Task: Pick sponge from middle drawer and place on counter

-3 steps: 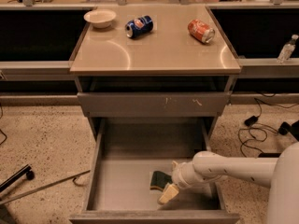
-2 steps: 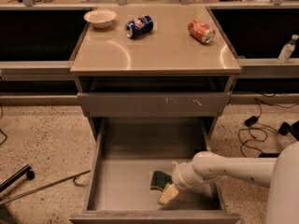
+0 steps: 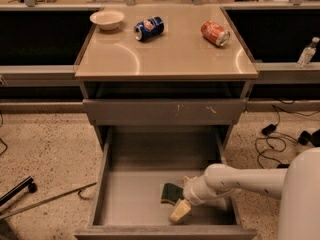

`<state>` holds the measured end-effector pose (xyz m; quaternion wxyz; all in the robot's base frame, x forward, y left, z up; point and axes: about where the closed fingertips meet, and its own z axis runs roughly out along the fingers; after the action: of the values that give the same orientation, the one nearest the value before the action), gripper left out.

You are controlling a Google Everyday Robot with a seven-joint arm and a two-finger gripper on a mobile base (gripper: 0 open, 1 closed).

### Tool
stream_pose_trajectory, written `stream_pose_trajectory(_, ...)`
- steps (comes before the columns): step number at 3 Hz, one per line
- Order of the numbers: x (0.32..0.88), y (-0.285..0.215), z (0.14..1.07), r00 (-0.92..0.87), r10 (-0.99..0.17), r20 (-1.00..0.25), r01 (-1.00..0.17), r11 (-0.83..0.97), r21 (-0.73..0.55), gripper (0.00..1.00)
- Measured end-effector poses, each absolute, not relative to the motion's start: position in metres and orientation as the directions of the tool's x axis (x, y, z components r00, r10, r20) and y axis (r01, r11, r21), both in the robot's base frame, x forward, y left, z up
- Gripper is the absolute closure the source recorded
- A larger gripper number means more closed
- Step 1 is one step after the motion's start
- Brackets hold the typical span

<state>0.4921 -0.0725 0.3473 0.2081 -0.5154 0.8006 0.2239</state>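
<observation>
The middle drawer (image 3: 125, 204) is pulled out wide at the bottom of the camera view, its grey floor bare on the left. The sponge (image 3: 171, 192), dark green on top, lies on the drawer floor right of centre, near the front wall. My gripper (image 3: 181, 204) reaches into the drawer from the right on a white arm (image 3: 240, 181) and sits right against the sponge's right side, covering part of it. The counter (image 3: 165, 54) is the glossy tan top of the cabinet above.
On the counter stand a white bowl (image 3: 107, 19) at the back left, a blue can (image 3: 149, 28) lying on its side, and a red can (image 3: 215, 33) lying at the back right. The upper drawer front (image 3: 165, 111) is closed. Cables (image 3: 280, 144) lie on the floor at right.
</observation>
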Motion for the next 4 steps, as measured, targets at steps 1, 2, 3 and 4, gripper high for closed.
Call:
stream_pose_trajectory(1, 0.4884, -0.0717, 0.3397, -0.384, -0.739, -0.554, -0.919, 0.363, 0.153, 0.00)
stream_pose_trajectory(2, 0.4883, -0.0717, 0.3397, -0.384, -0.739, -0.554, -0.919, 0.363, 0.153, 0.19)
stream_pose_trajectory(3, 0.4883, -0.0717, 0.3397, -0.384, -0.739, -0.554, -0.919, 0.363, 0.154, 0.43)
stream_pose_trajectory(4, 0.4883, -0.0717, 0.3401, -0.384, -0.739, -0.554, -0.919, 0.363, 0.154, 0.66)
